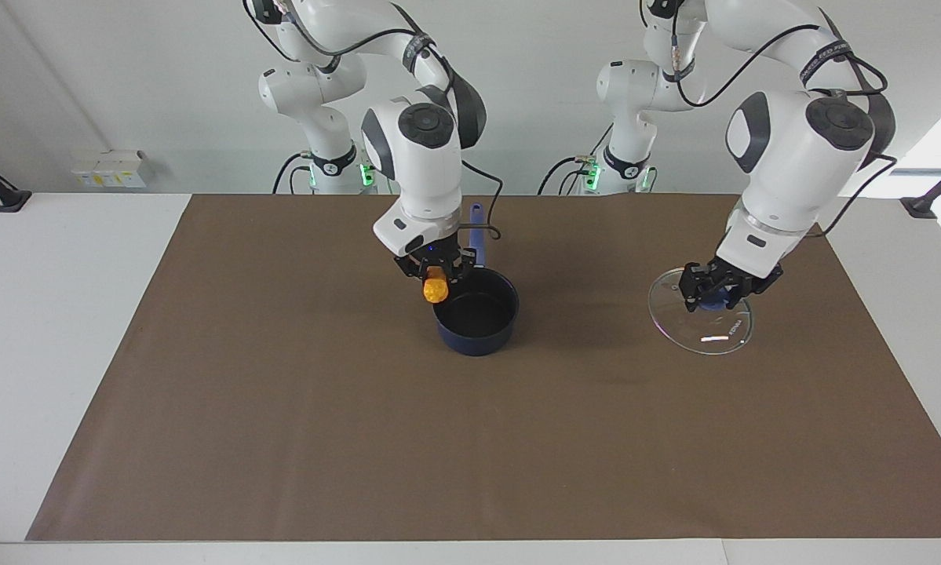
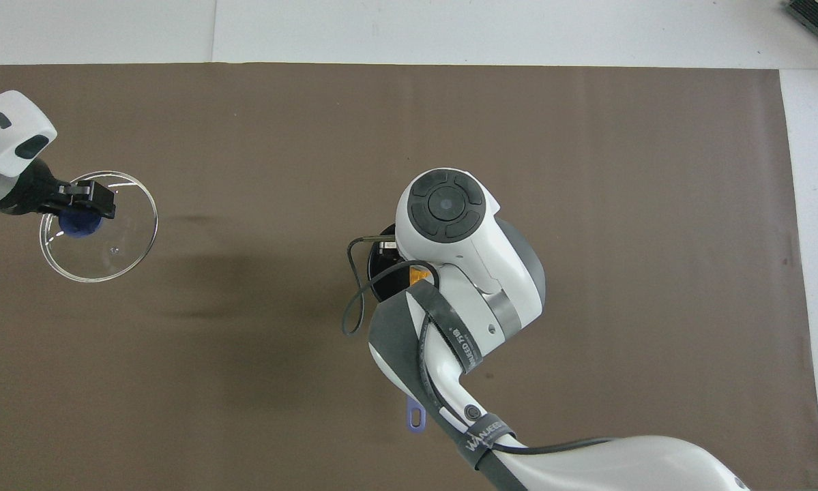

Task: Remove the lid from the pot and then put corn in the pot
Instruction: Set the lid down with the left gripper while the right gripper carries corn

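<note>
From the facing view, I have the right gripper (image 1: 435, 276) just above centre of the frame, clamped on the corn (image 1: 435, 290). The cob is held roughly level, long axis running front to back along the table. The relation that matters: the corn sits over the rim on the side toward the right arm's end of the table, not over the middle of the black inside — as I judge it, the drop needs a small shift toward the pot's centre first. At centre right of the frame the left gripper (image 1: 717, 292) is closed on the blue knob of the lid (image 1: 702, 322), which is held up in the air over the brown mat (image 1: 282, 439), well apart from the pot.

From the overhead view, the right arm covers most of the pot (image 2: 381, 290) at mid-frame; only a sliver of corn (image 2: 419, 275) shows. The lid (image 2: 101, 239) is at the left edge, the left gripper (image 2: 84, 208) on its knob.
</note>
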`<state>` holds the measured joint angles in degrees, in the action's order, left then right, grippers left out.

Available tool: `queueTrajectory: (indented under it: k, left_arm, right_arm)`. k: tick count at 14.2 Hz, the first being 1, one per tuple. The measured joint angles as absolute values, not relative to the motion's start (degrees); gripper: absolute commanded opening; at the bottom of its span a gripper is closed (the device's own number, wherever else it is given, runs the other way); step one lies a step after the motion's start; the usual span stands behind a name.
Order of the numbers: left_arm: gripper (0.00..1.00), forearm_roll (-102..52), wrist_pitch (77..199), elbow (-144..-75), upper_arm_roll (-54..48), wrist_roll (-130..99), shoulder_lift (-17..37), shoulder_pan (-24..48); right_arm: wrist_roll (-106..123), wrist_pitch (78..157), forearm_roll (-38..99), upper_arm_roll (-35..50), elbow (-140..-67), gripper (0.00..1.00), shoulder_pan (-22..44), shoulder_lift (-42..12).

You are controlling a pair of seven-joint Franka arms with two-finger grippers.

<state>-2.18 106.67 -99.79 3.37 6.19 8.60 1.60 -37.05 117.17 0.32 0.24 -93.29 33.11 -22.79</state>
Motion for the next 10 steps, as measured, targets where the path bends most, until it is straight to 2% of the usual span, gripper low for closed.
queueTrajectory:
  k: [10]
  left_arm:
    - [0.00, -2.20, 120.49, -118.43, 3.31, 10.47, 4.09, -1.96]
  right_arm:
    - [-37.05, 121.88, 0.41, 0.17, -95.29, 0.00, 33.76, -25.66]
